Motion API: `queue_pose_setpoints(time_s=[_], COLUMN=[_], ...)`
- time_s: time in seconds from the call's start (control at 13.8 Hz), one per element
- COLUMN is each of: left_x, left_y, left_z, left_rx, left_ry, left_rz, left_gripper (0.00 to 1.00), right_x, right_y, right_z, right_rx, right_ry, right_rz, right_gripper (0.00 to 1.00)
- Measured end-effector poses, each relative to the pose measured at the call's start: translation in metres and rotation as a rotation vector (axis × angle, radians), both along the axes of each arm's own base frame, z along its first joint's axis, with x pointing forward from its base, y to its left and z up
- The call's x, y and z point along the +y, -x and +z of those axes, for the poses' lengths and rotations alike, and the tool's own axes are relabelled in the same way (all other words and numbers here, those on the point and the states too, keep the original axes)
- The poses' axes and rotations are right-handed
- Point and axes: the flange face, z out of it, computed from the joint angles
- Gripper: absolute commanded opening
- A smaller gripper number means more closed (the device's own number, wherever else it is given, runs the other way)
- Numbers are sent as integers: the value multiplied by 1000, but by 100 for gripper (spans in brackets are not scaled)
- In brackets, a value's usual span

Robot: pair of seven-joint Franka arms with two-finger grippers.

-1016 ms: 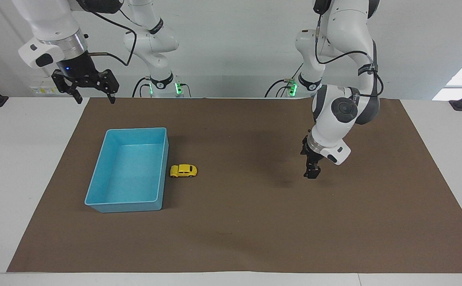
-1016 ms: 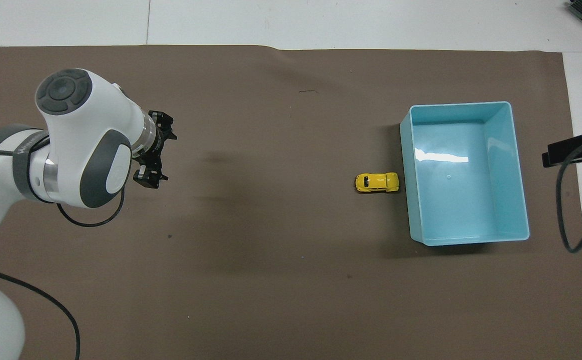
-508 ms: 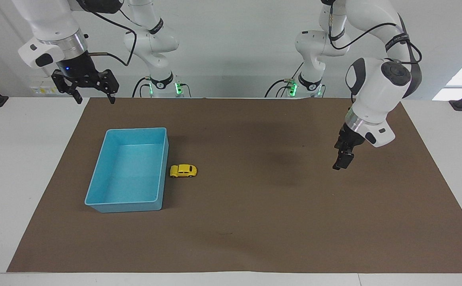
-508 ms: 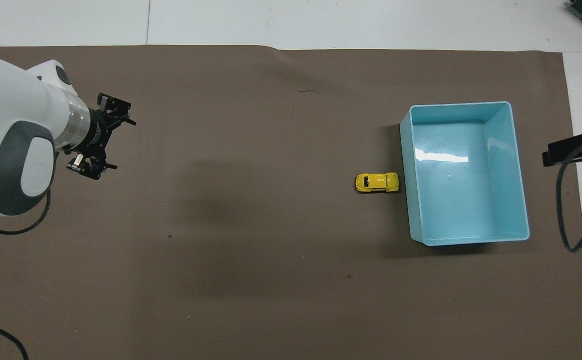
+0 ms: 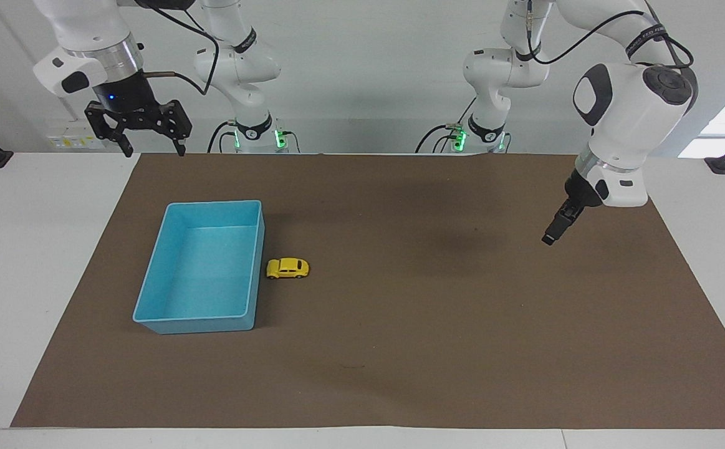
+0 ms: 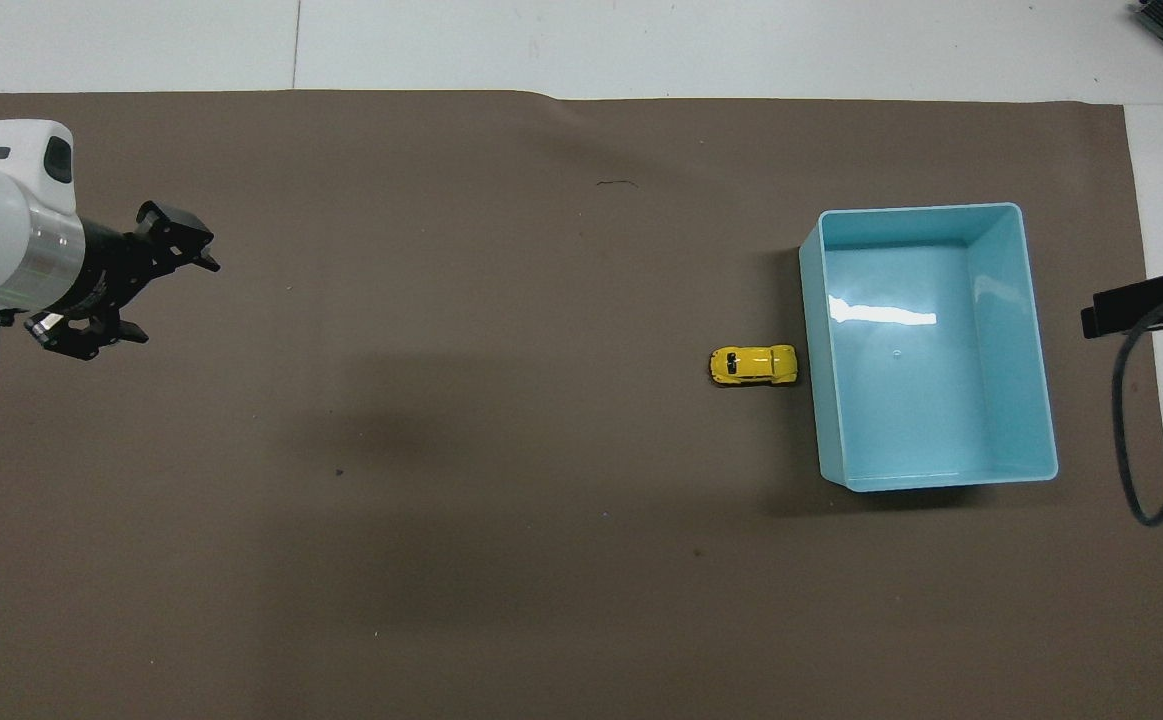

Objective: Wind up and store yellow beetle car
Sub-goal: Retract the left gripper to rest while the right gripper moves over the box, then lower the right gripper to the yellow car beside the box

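Two end effectors, both empty with fingers spread. My left end effector (image 5: 549, 237) has swung away toward my left arm's end of the counter (image 5: 44, 249) and now hangs over the brown mat (image 5: 431, 343), well apart from the yellow beetle car (image 5: 288, 268). Car hasn't moved: on the mat, just beside the blue tray (image 5: 150, 319), not inside. My right end effector (image 5: 145, 144) has lifted slightly, waiting near the tray's end. Winding and storing both look undone; next grab probably falls to my right arm.
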Motion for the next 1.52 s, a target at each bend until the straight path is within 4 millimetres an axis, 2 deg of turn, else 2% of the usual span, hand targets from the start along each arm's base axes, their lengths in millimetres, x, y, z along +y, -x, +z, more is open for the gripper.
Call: queue_pose_setpoints(time_s=[0.22,0.36,0.51,0.65,0.87,1.16,1.31,1.52], left_x=[25,43,58,63,63,56,54,54], left_y=[7,13,19,25,32,40,41,41], left_z=[12,21,29,40,68,99,107,108], left_rx=[-4,-4,-12,7,23,35,28,26], left_ry=[-13,-20,-28,-61,-89,-89,-91,-92], left_rz=[-188,-302,-403,-481,-580,-639,-643,-643], left_gripper=[100,100,100,100,100,100,100,100], right_x=[5,6,8,13,36,94,110,126], right_y=[3,3,1,0,-9,-31,-46,-70], right_z=[3,3,5,6,2,-32,-59,-105], right_rx=[0,1,-17,-30,-53,-37,-36,-13], right_ry=[-16,-15,-7,7,36,44,12,-21], right_rz=[18,130,288,481,814,1073,1195,1313], right_gripper=[100,100,100,100,100,100,100,100])
